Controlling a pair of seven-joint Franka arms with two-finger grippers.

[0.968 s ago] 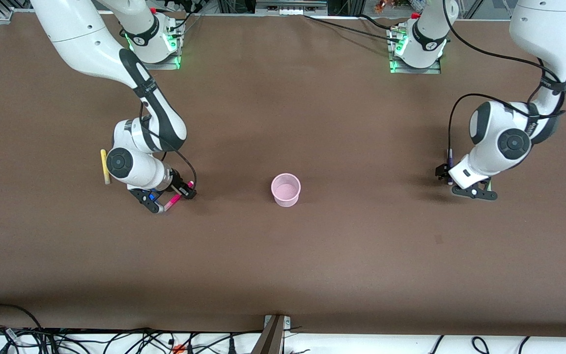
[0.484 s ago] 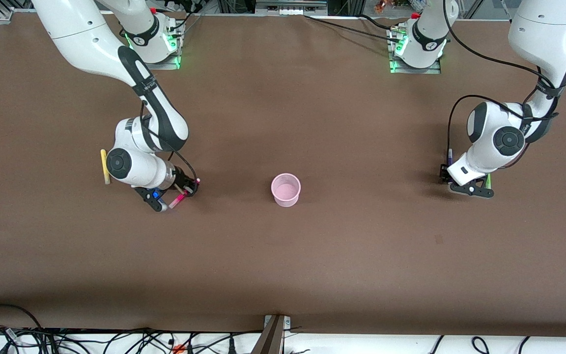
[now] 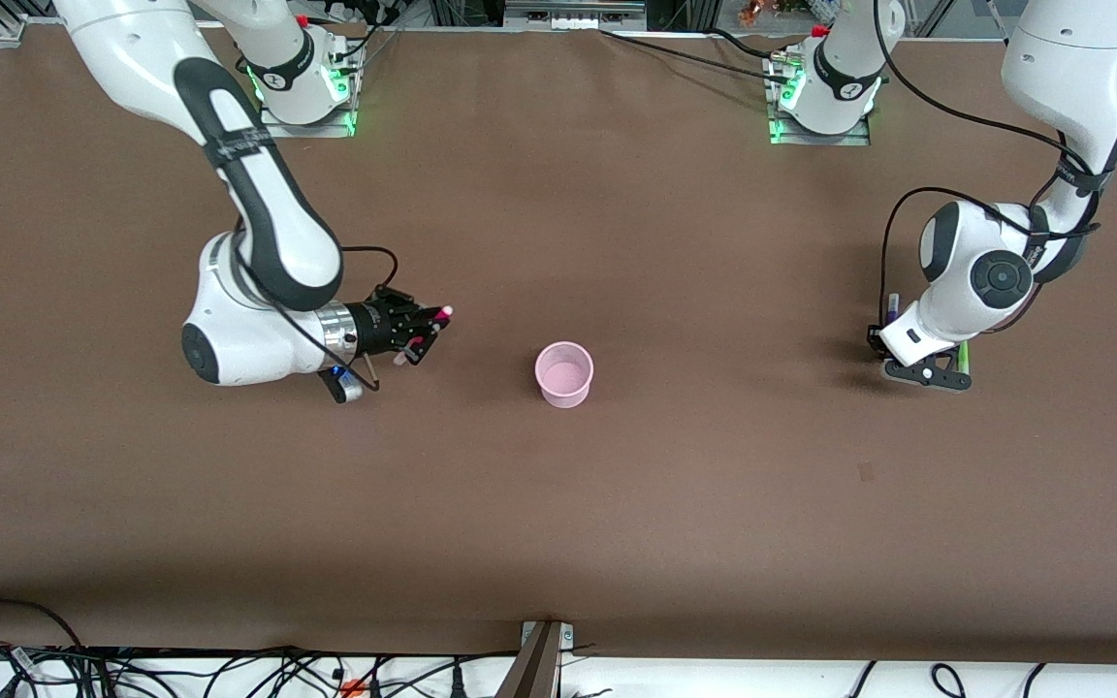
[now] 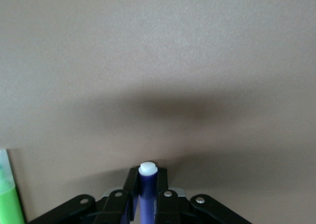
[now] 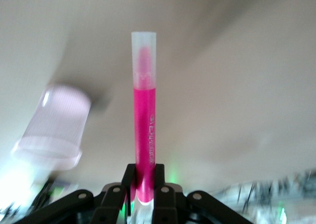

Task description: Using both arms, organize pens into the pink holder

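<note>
The pink holder (image 3: 564, 374) stands upright mid-table and also shows in the right wrist view (image 5: 52, 128). My right gripper (image 3: 420, 334) (image 5: 144, 184) is shut on the magenta-pink pen (image 3: 434, 318) (image 5: 144, 115) and holds it in the air, over the table a short way from the holder toward the right arm's end. My left gripper (image 3: 880, 339) (image 4: 147, 204) is shut on the dark purple pen (image 3: 892, 308) (image 4: 147, 189), low over the left arm's end of the table. The bright green pen (image 3: 963, 357) (image 4: 9, 194) lies on the table beside it. The yellow pen is hidden.
The brown table (image 3: 558, 504) runs wide around the holder. The arm bases (image 3: 820, 97) stand along the edge farthest from the front camera. Cables (image 3: 229, 669) hang below the nearest edge.
My right arm lifted the magenta-pink pen off the table, turned its wrist and carried it toward the holder; it now covers the yellow pen. My left arm shifted only slightly.
</note>
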